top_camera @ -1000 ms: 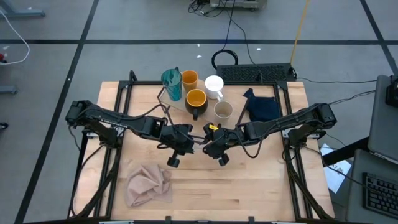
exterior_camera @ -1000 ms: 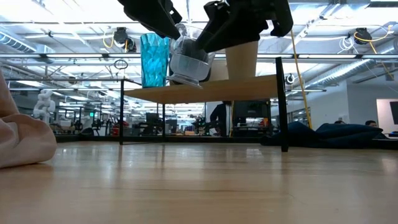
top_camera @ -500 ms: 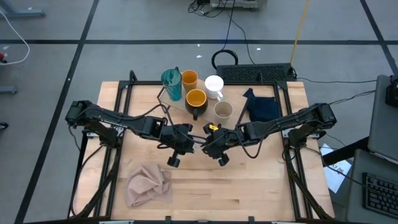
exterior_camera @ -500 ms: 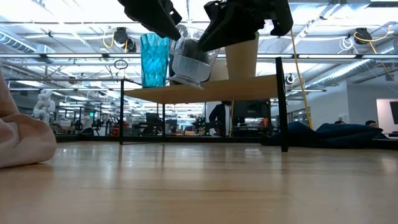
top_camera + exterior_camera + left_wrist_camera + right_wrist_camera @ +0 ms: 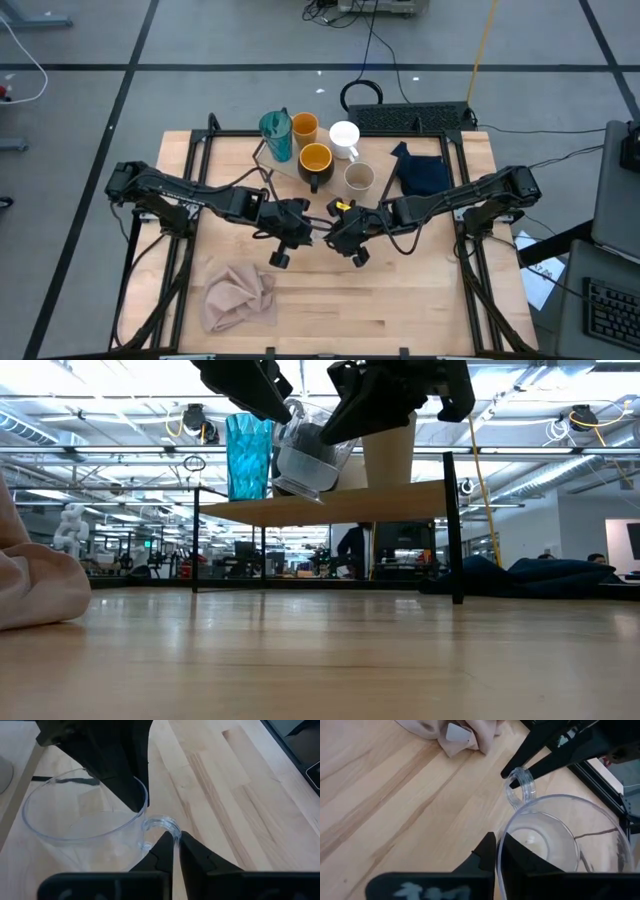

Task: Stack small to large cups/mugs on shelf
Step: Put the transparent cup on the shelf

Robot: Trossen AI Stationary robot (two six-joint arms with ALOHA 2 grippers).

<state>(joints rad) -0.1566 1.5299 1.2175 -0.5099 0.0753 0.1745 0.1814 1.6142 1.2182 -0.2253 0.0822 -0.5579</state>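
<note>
Both arms reach inward and meet at the middle. The left end effector (image 5: 298,232) and the right end effector (image 5: 338,235) face each other, both with fingers closed.

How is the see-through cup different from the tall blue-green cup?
The clear glass cup hangs in the air, pinched by both the left gripper and right gripper; the teal tumbler stands on the shelf. The clear glass cup is short with a handle; the teal tumbler is tall without one.

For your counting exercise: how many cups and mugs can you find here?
6. Five on the shelf: teal tumbler, orange cup, white mug, black mug, beige cup. One clear glass mug held mid-air.
</note>
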